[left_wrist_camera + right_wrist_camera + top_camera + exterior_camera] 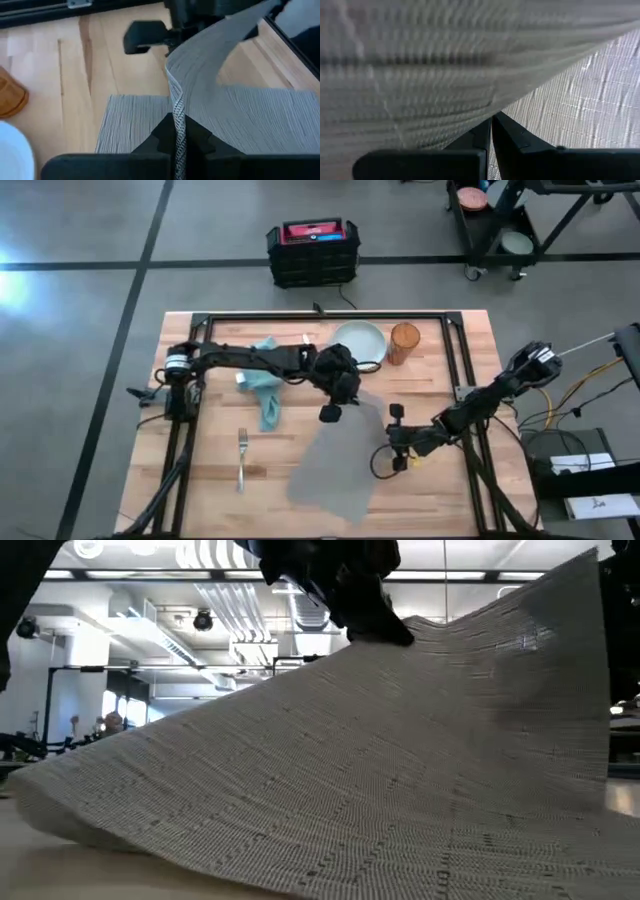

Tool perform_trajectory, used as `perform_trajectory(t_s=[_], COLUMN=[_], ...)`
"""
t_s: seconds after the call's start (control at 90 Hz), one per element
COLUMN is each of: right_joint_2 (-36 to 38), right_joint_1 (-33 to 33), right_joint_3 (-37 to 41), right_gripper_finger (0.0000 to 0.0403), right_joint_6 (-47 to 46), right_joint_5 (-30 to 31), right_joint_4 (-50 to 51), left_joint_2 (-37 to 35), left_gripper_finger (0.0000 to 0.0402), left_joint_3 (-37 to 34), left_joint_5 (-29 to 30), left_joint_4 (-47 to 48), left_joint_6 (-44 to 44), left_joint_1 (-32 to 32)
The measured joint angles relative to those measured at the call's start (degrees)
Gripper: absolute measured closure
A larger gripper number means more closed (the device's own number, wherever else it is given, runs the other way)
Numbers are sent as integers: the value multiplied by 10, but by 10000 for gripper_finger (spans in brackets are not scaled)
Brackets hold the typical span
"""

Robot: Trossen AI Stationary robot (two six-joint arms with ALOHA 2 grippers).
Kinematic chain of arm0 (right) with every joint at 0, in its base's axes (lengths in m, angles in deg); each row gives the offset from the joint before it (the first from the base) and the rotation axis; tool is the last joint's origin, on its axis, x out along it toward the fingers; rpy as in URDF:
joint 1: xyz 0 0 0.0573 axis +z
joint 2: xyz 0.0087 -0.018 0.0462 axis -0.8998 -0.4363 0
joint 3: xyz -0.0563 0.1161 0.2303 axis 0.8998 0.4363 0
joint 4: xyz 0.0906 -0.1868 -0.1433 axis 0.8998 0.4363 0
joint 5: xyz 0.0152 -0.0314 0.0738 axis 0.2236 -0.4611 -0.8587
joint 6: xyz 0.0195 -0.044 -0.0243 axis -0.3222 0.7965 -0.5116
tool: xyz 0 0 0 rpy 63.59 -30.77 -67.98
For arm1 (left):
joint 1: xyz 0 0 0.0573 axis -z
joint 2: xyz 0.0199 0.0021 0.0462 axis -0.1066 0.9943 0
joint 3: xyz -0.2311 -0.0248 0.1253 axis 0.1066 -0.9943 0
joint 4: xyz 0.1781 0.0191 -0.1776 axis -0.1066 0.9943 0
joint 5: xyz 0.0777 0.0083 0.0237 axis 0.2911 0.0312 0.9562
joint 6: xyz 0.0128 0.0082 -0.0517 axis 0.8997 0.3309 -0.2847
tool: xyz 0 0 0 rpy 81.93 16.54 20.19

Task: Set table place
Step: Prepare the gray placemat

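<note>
1. The left gripper (339,392), reaching from the left side across the middle of the wooden worktop (215,480), has its fingers (161,134) closed tight on one edge of the grey woven placemat (335,460), pinching the fabric between them.
2. The right gripper (396,435), coming in from the right side of the worktop, sits at the placemat's right edge; in the right wrist view its two dark fingers (510,140) stand pressed together under the raised fabric, gripping that edge.
3. Held by both arms, the placemat rises off the worktop along its far edge; in the low view it slopes up like a tent, and its near edge lies on the wood at the front centre of the worktop.
4. A pale round plate (359,343) lies at the back of the worktop, just beyond the left gripper, with an amber glass (404,342) standing just beside it to the right.
5. A teal cloth napkin (264,385) lies crumpled under the left arm, left of the placemat and apart from it.
6. A silver fork (241,457) lies on bare wood near the front left, well apart from the placemat.
7. A black crate (313,252) with a red item inside sits on the grey floor beyond the worktop.
</note>
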Motion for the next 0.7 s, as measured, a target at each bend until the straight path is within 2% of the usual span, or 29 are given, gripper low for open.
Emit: perform_trajectory(t_s=[0.1,0.278,0.567,0.7], right_joint_2=[-15,-49,-78,-77], right_joint_1=[-3,-3,-3,-3], right_joint_3=[1,-3,-13,-14], right_gripper_finger=[401,401,401,401], right_joint_6=[-26,-16,-18,-18], right_joint_5=[0,-2,-5,-5], right_joint_4=[-4,-52,-59,-61], left_joint_2=[0,0,-8,-29], left_gripper_finger=[386,346,218,173], left_joint_3=[0,0,4,35], left_joint_5=[37,98,102,169], left_joint_4=[-9,-7,17,101], left_joint_6=[-25,-48,-72,-94], left_joint_1=[1,0,-3,-1])
